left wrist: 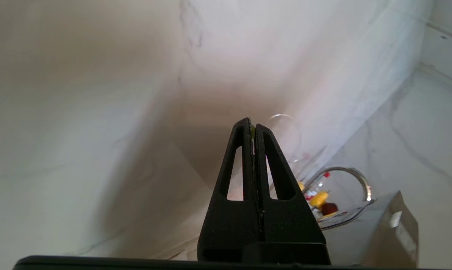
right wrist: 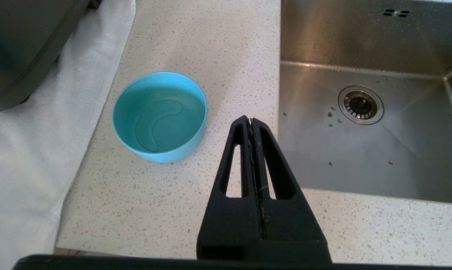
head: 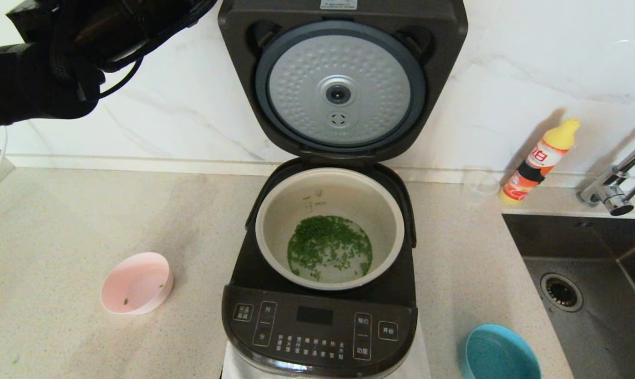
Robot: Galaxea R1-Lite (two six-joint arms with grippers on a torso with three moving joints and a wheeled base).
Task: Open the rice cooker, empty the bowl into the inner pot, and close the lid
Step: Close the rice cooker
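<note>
Counter: lid [head: 341, 84] right of fingers [left wrist: 244, 157].

My left arm [head: 38, 68] is matte black and bulky, wrapped in a dark fabric-like cover, with black braided cables looping along and off it. My left gripper [left wrist: 253, 129] is matte black plastic: two narrow tapering fingers, each pierced by a long triangular slot, rising from a wider black base. My right gripper [right wrist: 251, 123] is built the same way, with the same slotted, wedge-shaped black fingers and a thin seam running between them.
</note>
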